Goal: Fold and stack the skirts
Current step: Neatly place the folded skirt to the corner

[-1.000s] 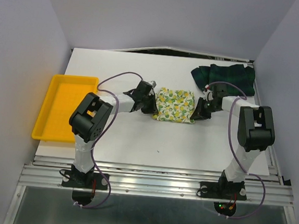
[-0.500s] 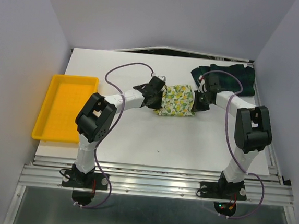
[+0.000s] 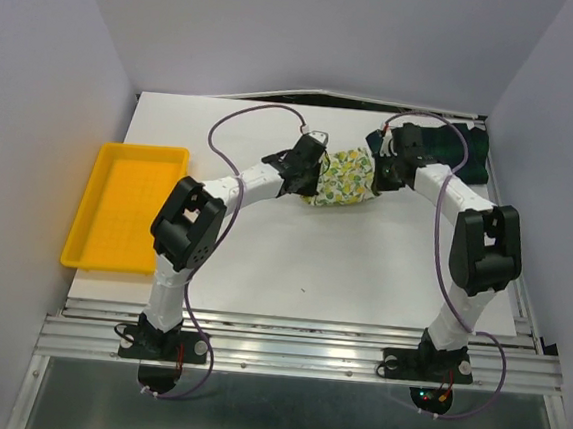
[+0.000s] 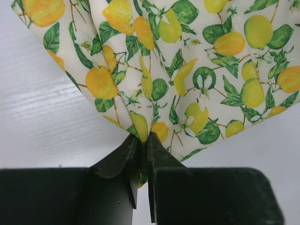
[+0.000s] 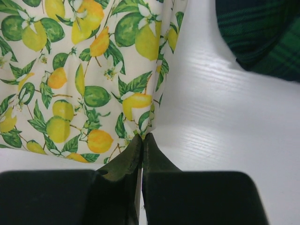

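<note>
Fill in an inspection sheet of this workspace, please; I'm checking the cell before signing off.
Surface: white table, no stains seen.
Job's things: lemon-print skirt bunched between the arms; plaid skirt heaped at the far right corner.
Clutter: yellow tray at the left edge, nothing in it.
Grippers: left gripper and right gripper each shut on the lemon-print skirt.
Cables: purple cables loop along both arms.
Surroundings: plain walls on three sides.
</note>
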Controlling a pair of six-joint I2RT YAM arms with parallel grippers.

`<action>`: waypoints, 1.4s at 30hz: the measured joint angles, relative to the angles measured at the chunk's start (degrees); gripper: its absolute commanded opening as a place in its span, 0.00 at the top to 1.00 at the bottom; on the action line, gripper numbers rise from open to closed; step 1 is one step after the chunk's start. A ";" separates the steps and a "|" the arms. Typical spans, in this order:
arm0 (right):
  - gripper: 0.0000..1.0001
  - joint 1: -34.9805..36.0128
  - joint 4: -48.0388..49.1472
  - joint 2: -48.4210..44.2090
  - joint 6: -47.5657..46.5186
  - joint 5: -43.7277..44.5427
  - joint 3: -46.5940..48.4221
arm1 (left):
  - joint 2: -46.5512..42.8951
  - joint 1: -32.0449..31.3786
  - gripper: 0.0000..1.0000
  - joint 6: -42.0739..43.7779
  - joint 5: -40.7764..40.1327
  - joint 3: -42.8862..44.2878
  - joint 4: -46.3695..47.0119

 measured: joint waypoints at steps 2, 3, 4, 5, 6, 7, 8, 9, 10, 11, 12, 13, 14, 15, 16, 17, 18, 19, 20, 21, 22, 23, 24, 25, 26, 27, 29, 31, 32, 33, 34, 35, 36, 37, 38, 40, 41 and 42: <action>0.99 0.00 -0.02 0.00 -0.44 1.03 1.68 | 0.15 0.00 1.00 0.57 -0.42 1.49 0.17; 0.99 0.00 0.02 0.00 -0.52 1.22 2.03 | 0.20 0.00 1.00 0.94 -0.63 2.23 0.31; 0.99 0.00 0.15 0.00 -0.96 1.81 2.91 | 0.24 0.00 1.00 1.29 -0.90 2.99 0.44; 0.99 0.00 0.28 0.00 -1.64 2.73 3.91 | 0.26 0.00 1.00 1.81 -1.20 3.89 0.74; 0.99 0.00 0.46 0.00 -1.86 3.06 4.42 | 0.26 0.00 1.00 2.19 -1.49 4.70 1.05; 0.99 0.00 0.55 0.00 -2.47 3.89 5.33 | 0.26 0.00 1.00 2.54 -1.70 5.18 1.40; 0.99 0.00 0.76 0.02 -2.86 4.50 5.92 | 0.26 0.00 1.00 2.95 -1.86 5.68 1.95; 0.99 0.00 0.90 0.02 -3.30 5.29 6.75 | 0.26 0.00 1.00 3.30 -1.99 6.27 2.58; 0.99 0.00 1.11 0.07 -3.65 5.86 7.45 | 0.28 0.00 1.00 3.61 -2.03 6.67 2.97; 0.99 0.00 1.40 0.09 -3.98 6.38 8.11 | 0.50 0.00 1.00 4.13 -2.21 7.54 3.21; 0.99 0.00 1.68 0.11 -4.33 6.93 8.83 | 0.83 0.00 1.00 4.42 -2.32 8.57 3.37; 0.99 0.00 1.97 0.20 -4.70 7.61 9.81 | 1.49 0.00 1.00 4.87 -2.51 9.94 3.43; 0.99 0.00 2.21 0.22 -4.92 8.02 10.40 | 2.21 0.00 1.00 5.33 -2.64 11.65 3.78; 0.99 -0.07 2.54 0.33 -5.31 8.57 11.26 | 3.10 0.00 1.00 5.75 -2.67 13.49 3.85; 0.99 -0.20 3.17 0.50 -5.77 9.33 12.79 | 4.17 0.00 1.00 6.14 -2.69 15.47 4.44; 0.99 -0.46 3.32 0.63 -5.88 9.73 13.42 | 5.29 0.00 1.00 6.58 -2.64 17.51 5.16; 0.99 -0.83 3.45 0.87 -6.03 10.05 14.47 | 6.21 0.00 1.00 7.06 -2.49 19.10 5.49; 0.99 -1.40 3.69 1.22 -6.21 10.47 15.67 | 7.50 0.00 1.00 7.54 -2.25 21.38 6.12; 0.99 -1.90 3.91 1.42 -6.25 10.71 16.31 | 8.79 0.00 1.00 8.09 -1.88 23.65 6.84; 0.99 -2.80 4.35 1.77 -6.36 11.10 17.22 | 10.34 -0.02 1.00 8.81 -1.40 26.34 7.30; 0.99 -3.56 4.85 2.03 -6.45 11.43 17.86 | 11.78 -0.04 1.00 9.44 -0.92 28.68 7.91; 0.99 -4.74 5.57 2.29 -6.64 11.69 18.56 | 13.70 -0.11 1.00 10.19 -0.11 31.67 9.25; 0.99 -5.90 5.92 2.43 -6.69 11.91 18.93 | 15.28 -0.20 1.00 10.54 0.31 33.97 9.92; 0.99 -6.97 6.14 2.56 -6.82 12.00 19.23 | 16.92 -0.33 1.00 10.93 1.07 36.06 10.95; 0.99 -8.28 6.43 2.78 -6.88 12.09 19.56 | 18.16 -0.50 1.00 11.28 1.75 37.55 12.15; 0.99 -9.46 6.62 2.97 -6.88 12.09 19.85 | 19.50 -0.72 1.00 11.56 3.02 38.84 14.01; 0.99 -11.96 7.21 3.48 -6.91 11.85 20.06 | 21.33 -1.36 1.00 11.74 5.40 39.17 18.67; 0.99 -14.71 7.63 4.20 -7.15 11.17 20.04 | 22.95 -2.03 1.00 11.69 6.86 39.17 22.56; 0.99 -16.15 7.76 4.70 -7.30 10.86 20.04 | 24.15 -2.58 1.00 11.63 7.50 39.17 25.05; 0.99 -17.33 7.85 5.09 -7.52 10.43 20.02 | 25.44 -2.97 1.00 11.43 8.02 40.02 26.38; 0.99 -18.10 8.02 5.25 -7.74 10.34 19.91 | 27.56 -3.54 1.00 11.19 8.55 42.10 27.91; 0.99 -19.54 8.50 5.60 -7.98 10.16 19.78 | 30.38 -4.09 1.00 10.88 8.83 44.52 30.16; 0.99 -20.65 9.42 5.79 -8.24 9.86 19.43 | 32.41 -4.55 1.00 10.69 8.83 46.12 32.00; 0.99 -21.53 9.90 5.92 -8.37 9.66 19.15 | 34.71 -5.03 1.00 10.51 8.81 47.69 33.68; 0.99 -22.25 10.27 6.10 -8.55 9.44 18.82 | 37.20 -5.46 1.00 10.12 8.83 49.53 35.17; 0.99 -23.98 12.00 6.88 -9.03 9.14 17.64 | 41.88 -6.25 1.00 9.46 8.79 52.87 37.99; 0.99 -24.52 12.98 7.43 -9.11 8.87 17.11 | 44.15 -6.56 1.00 8.98 8.79 54.16 39.80; 0.99 -24.87 13.75 7.93 -9.20 8.72 16.65 | 45.59 -6.71 1.00 8.31 8.81 55.36 40.35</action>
